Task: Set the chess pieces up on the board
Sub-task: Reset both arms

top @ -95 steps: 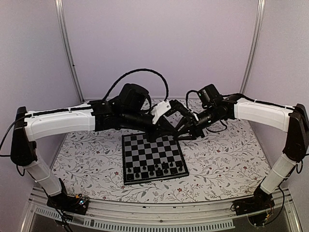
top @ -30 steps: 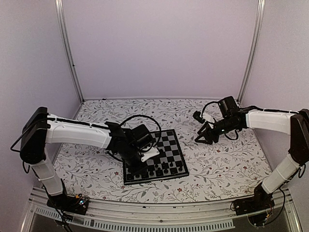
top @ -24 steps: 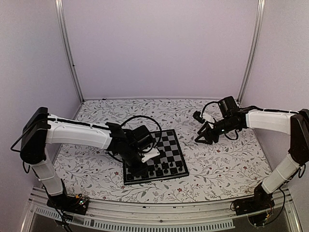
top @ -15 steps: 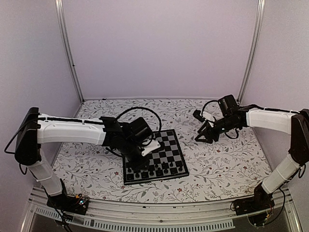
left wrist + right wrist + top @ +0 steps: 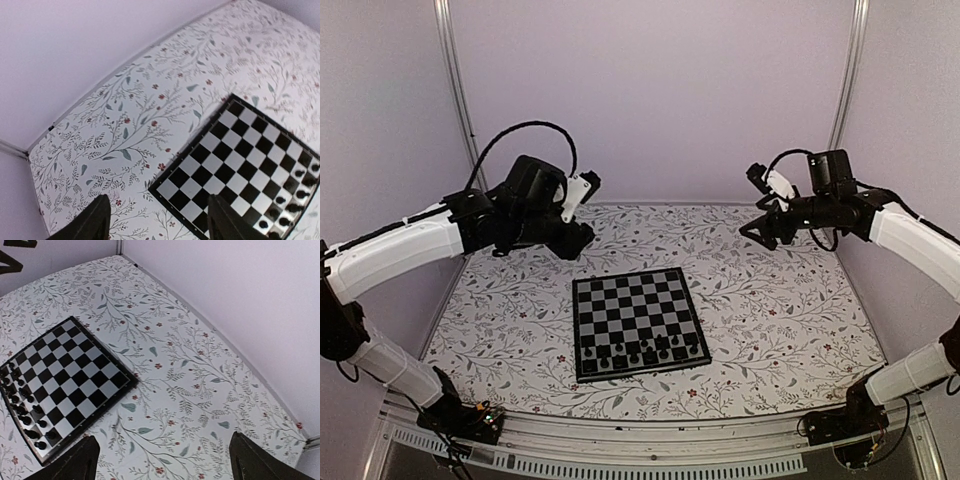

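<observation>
- Moved since a second ago: both of my arms have gone up and back. The left was low over the board's near left corner and the right was low over the cover to the board's right. Both now hang high, towards the back wall.
- Left gripper (image 5: 160,225): one. Jaws spread wide with nothing between them, only cover and board far below.
- Right gripper (image 5: 160,462): one. Jaws likewise spread and carrying nothing.
- Chessboard (image 5: 630,300): one, lying flat at the middle of the floral table cover (image 5: 770,300), slightly skewed, well apart from both grippers.
- Black chess pieces (image 5: 645,352): all that I can see stand on the board, packed into the two ranks nearest my bases. They are too small and too close together for a firm count. A full side would be sixteen, which I cannot confirm.
- Light pieces: none seen. Loose pieces on the cover: none seen in any view.
- Step in hand, as I judge it: a piece has just been let go, and the black ranks look finished or nearly so.
- Next move, as I judge it: check those two ranks for an empty square or a toppled piece. If one needs righting, it calls for a narrow pinch straight down, so that the neighbours stay standing.
</observation>
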### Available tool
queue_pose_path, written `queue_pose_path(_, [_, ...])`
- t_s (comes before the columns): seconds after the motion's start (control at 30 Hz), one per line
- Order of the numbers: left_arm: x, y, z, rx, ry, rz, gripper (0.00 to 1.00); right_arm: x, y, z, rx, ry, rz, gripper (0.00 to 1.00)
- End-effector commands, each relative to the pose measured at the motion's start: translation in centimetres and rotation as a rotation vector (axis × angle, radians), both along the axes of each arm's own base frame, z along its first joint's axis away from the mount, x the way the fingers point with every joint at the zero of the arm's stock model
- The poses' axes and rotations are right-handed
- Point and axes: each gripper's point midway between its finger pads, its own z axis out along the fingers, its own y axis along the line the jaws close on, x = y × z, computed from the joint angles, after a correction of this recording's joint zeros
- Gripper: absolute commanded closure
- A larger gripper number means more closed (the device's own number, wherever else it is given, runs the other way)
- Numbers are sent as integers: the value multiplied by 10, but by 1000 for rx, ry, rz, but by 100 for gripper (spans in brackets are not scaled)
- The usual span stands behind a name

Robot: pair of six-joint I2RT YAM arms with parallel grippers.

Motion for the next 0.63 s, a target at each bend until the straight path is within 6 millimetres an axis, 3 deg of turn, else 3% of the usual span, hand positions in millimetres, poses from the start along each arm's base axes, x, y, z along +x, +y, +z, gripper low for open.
queue_pose_path(0.0, [39,39,50,-79,-212,199,24,18,-44,67,97,-116,-191,1])
queue_pose_path(0.13, [61,84,64,-184,-250,415,1,26,-85,113,208,-170,-326,1])
queue_pose_path(0.23, [67,109,62,-235,-248,504,1,31,-111,129,240,-209,-487,1])
queue_pose_path(0.43, [55,127,58,-245,-275,535,1,28,-142,124,258,-231,-569,1])
queue_pose_path(0.6, [47,133,61,-272,-288,546,1,21,-145,109,302,-179,-508,1])
